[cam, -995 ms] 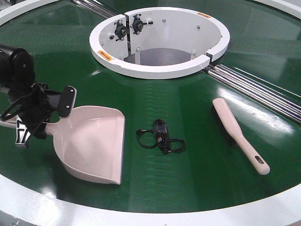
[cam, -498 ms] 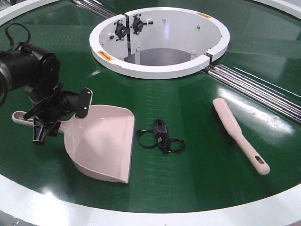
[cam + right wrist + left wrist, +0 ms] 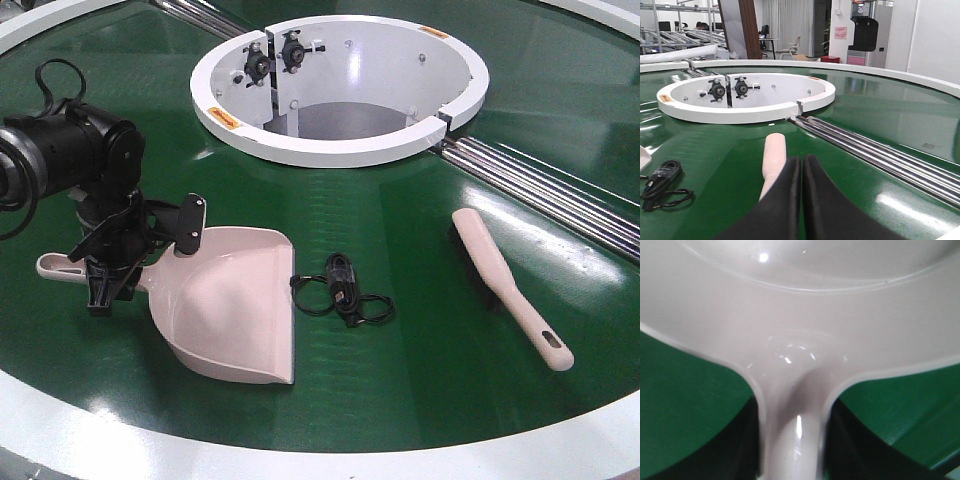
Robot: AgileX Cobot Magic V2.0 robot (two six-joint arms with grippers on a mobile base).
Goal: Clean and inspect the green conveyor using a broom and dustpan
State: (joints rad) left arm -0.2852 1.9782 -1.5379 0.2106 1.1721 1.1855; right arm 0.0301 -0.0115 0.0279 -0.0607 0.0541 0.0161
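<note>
Currently the glossy, pale pinkish-beige plastic scoop dustpan (image 3: 232,312) lies on the dark-green glossy conveyor belt (image 3: 420,350), its straight handle clamped in the left gripper (image 3: 143,260); the right gripper (image 3: 801,192) has its black fingers pressed together, holding nothing.

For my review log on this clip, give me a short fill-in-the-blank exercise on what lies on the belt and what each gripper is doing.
1. The left gripper holds the dustpan by its ____.
2. A coiled black ____ lies on the belt between the dustpan and the broom.
3. In the right wrist view, the right gripper is ____, with nothing between its fingers.

Missing words: handle; cable; shut.
</note>
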